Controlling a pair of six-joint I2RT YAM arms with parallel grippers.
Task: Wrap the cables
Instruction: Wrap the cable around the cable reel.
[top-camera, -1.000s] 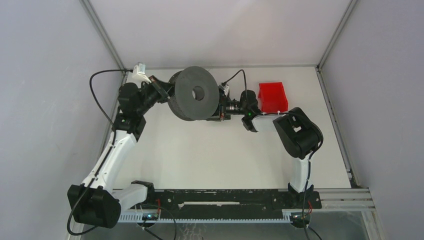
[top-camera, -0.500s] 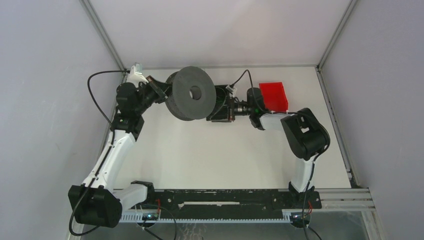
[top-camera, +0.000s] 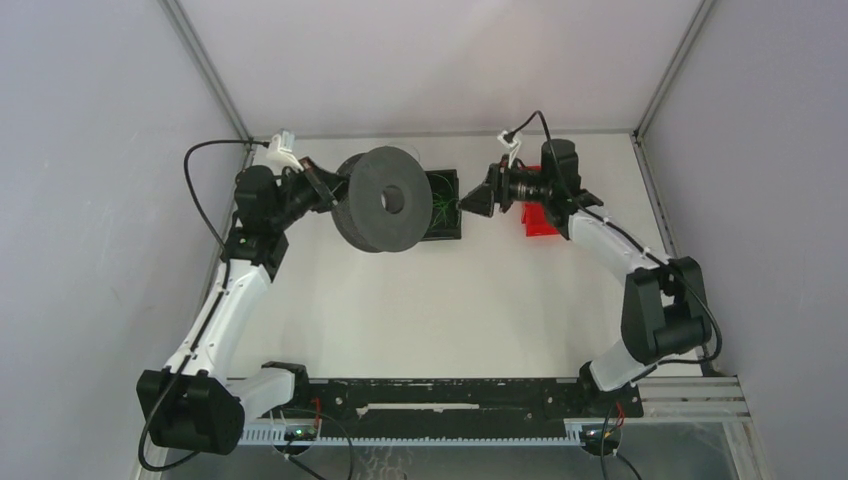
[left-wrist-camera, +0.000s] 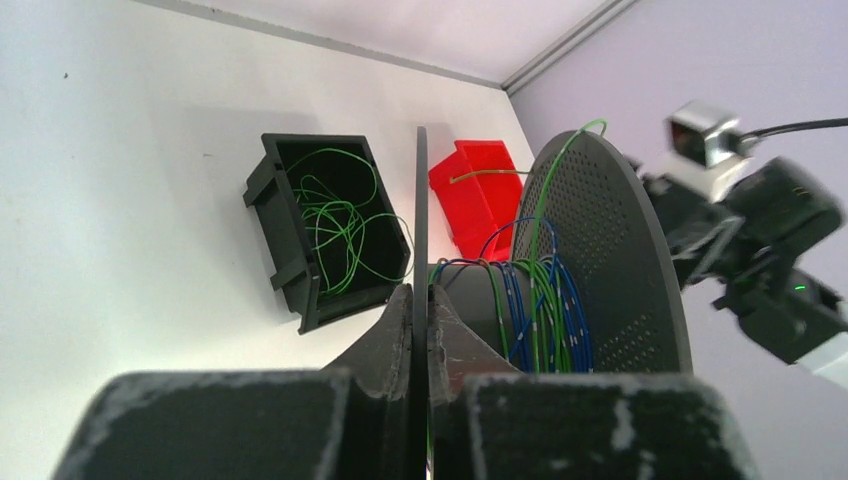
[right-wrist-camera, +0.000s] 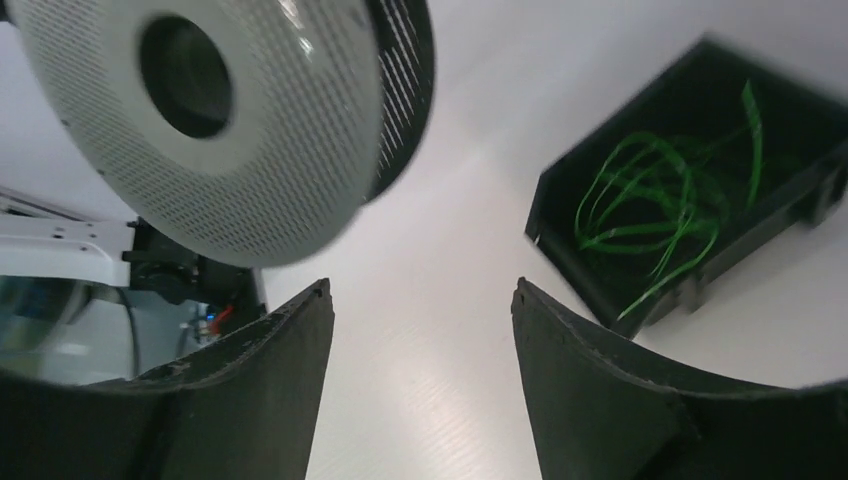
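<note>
The right arm (top-camera: 610, 235) has swung off to the right side of the tabletop (top-camera: 430, 300), with its elbow now out near the right edge. The right jaws have pulled back from the spool (top-camera: 385, 200) and spread wider. This has uncovered the black bin (top-camera: 445, 235), which the wrist covered a second ago. The spool itself has barely shifted.

The right jaws now stand open with nothing between them. They hang just right of the black bin and to the left of the red bin (top-camera: 537, 222), pointing toward the spool. From the right wrist, the spool's perforated flange fills the upper left and the black bin lies at the right.

The left arm (top-camera: 225, 310) reaches to the far left of the tabletop. The left jaws are closed on the thin edge of the spool's near flange, which shows edge-on between them in the left wrist view. The spool sits just left of the black bin, with its holed face turned toward the overhead camera.

Some of the cables (left-wrist-camera: 530, 320), green and blue, are wound in turns around the spool's hub. One green strand (left-wrist-camera: 560, 150) rises from the hub and arcs over the rim of the far flange. More green loops (right-wrist-camera: 650, 215) lie loose inside the black bin, tangled together.
</note>
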